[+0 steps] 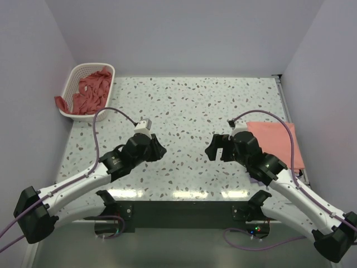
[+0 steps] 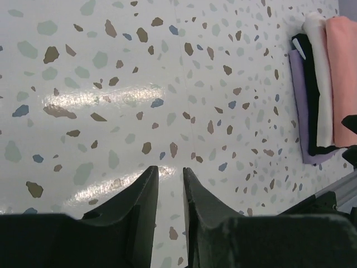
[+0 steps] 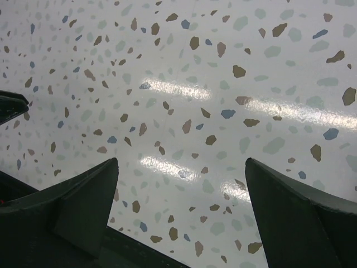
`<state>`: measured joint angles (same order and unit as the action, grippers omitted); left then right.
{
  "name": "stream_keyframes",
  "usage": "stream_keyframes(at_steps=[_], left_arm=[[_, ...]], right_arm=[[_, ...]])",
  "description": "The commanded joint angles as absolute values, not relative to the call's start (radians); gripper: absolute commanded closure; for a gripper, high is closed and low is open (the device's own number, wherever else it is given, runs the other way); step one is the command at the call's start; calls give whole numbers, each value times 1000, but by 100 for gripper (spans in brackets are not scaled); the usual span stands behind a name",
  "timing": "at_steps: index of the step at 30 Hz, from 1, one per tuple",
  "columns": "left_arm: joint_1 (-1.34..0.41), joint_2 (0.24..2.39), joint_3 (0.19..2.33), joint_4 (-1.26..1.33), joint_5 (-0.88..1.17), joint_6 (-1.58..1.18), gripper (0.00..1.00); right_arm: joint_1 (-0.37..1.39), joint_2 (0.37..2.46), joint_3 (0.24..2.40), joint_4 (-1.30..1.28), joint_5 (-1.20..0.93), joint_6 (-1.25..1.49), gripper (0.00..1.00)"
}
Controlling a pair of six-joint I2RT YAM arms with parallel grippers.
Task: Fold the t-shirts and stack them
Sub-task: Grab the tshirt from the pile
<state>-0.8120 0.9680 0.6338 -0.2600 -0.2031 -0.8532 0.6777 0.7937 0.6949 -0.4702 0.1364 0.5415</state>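
Note:
Crumpled dusty red t-shirts (image 1: 91, 92) fill the white lattice basket (image 1: 73, 76) at the table's far left corner, and one hangs over its left rim. A folded stack (image 1: 277, 143) with a salmon pink shirt on top lies at the right edge. In the left wrist view the stack (image 2: 326, 84) shows purple, black, white and pink layers. My left gripper (image 1: 160, 149) (image 2: 170, 170) hovers over bare table near the middle, its jaws a narrow gap apart with nothing between them. My right gripper (image 1: 212, 148) (image 3: 181, 162) faces it, wide open and empty.
The speckled table (image 1: 189, 106) is walled in by pale panels at the back and both sides. Purple cables (image 1: 99, 120) loop above each arm. A metal rail (image 1: 285, 106) runs along the table's right edge, beside the folded stack.

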Motion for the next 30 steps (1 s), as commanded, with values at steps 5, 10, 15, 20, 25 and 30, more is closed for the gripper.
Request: stream_keyframes(at_steps=[5, 10, 15, 20, 25, 30], left_arm=[[-778, 1061, 820, -285, -324, -813, 66], [-636, 1176, 1014, -313, -330, -723, 59], [-450, 1299, 1211, -339, -328, -655, 45], [-209, 1448, 1353, -333, -322, -580, 42], [-7, 1633, 1483, -348, -336, -545, 40], [87, 1805, 1593, -298, -354, -492, 28]], right_arm=[[678, 807, 755, -541, 112, 520, 1], [678, 810, 764, -538, 106, 511, 1], [678, 804, 764, -545, 91, 512, 1], [676, 796, 758, -545, 68, 514, 1], [678, 795, 770, -561, 60, 505, 1], [678, 793, 750, -540, 12, 500, 1]])
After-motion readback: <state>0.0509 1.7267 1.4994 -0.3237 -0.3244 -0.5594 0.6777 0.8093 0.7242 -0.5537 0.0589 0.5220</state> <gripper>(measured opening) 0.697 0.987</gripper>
